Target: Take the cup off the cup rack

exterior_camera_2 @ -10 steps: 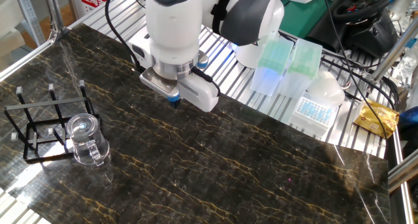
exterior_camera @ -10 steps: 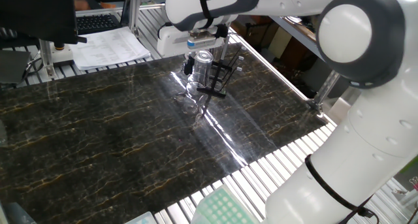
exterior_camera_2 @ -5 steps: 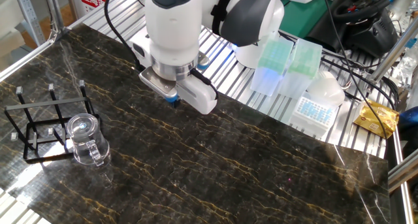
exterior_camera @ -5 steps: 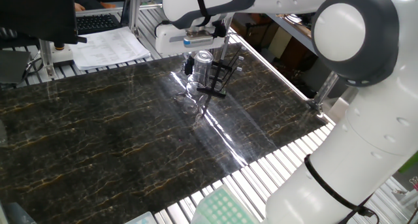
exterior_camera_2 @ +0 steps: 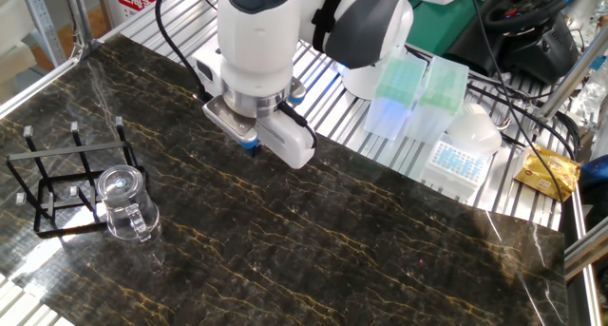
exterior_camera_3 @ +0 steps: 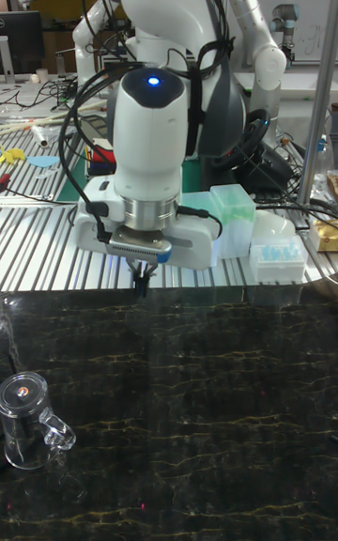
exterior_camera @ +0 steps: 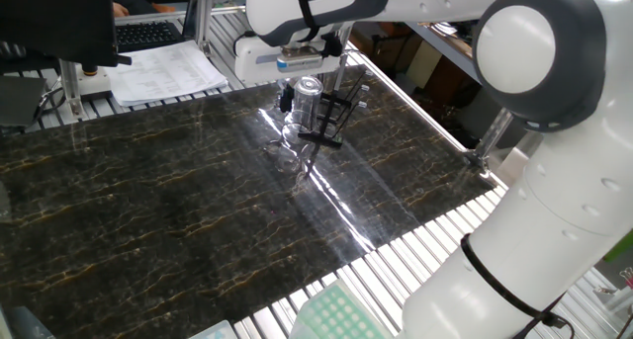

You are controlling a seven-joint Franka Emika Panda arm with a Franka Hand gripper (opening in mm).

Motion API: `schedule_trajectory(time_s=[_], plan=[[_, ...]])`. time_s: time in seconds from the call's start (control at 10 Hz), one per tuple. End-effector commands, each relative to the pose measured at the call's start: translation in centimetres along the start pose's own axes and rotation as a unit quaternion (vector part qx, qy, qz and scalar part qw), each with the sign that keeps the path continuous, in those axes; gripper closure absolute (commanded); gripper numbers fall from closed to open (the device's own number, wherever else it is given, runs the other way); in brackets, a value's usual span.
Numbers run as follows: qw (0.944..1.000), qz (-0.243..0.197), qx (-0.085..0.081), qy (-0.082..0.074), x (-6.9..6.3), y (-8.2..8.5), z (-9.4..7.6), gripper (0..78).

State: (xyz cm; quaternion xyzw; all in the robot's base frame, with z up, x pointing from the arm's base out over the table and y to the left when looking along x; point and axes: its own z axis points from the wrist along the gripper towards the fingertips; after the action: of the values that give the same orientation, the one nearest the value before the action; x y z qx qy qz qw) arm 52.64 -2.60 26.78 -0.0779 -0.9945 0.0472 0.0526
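The cup point(exterior_camera_2: 122, 203) is a clear glass mug, sitting against the front of the cup rack point(exterior_camera_2: 59, 173) at the table's left end, its handle toward the open middle of the table. In one fixed view the cup point(exterior_camera: 308, 94) shows beside the black rods of the rack point(exterior_camera: 332, 112). The tall fixed view has the cup point(exterior_camera_3: 25, 409) at lower left. My gripper point(exterior_camera_2: 252, 144) hangs above the table, well to the right of the cup and apart from it. Its fingers point(exterior_camera_3: 141, 284) point down, close together, with nothing between them.
The table top is dark marble point(exterior_camera_2: 361, 240) that mirrors the cup faintly. Pipette tip boxes point(exterior_camera_2: 418, 93) and a white tray point(exterior_camera_2: 459, 155) lie on the metal slats behind the arm. Papers point(exterior_camera: 163, 72) and a keyboard lie beyond the far end.
The gripper's hand has turned a little about its wrist. The cup and rack have not moved.
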Motion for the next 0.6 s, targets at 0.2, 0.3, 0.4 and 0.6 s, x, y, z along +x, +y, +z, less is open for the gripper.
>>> schedule_trajectory(time_s=[0.2,0.3,0.4,0.6], plan=[[0.9995,0.005,0.022,-0.022,-2.9,-2.0,0.4,77.6],[0.9994,0.003,0.025,-0.023,-3.3,-2.2,0.3,77.6],[0.9995,-0.002,0.024,-0.02,-4.2,-2.9,0.3,77.6],[0.9995,-0.006,0.024,-0.022,-4.9,-3.7,0.4,77.6]])
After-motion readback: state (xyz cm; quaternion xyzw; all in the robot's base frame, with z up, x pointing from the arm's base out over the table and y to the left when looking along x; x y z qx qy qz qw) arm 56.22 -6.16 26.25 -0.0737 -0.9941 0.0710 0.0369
